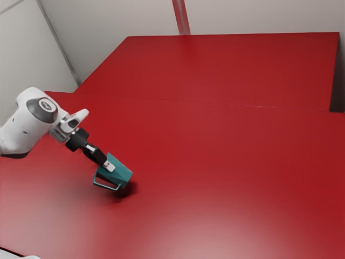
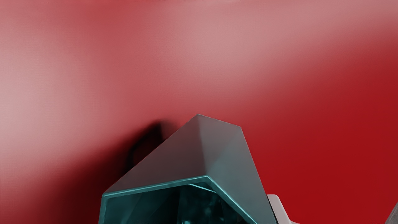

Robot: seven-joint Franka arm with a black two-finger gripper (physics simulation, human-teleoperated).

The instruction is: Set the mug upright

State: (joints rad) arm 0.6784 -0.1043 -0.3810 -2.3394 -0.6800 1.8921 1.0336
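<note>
Red tabletop, one hand grasping one tilted teal mug, one handle

The mug is teal, the table red.

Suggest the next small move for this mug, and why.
I'd probably swing the gripper toward pointing straight down, without loosening on the mug: the mug leans, its open end facing the gripper and its other end slanting down toward the exterior view's right, so that turn should bring it nearer upright.
</note>
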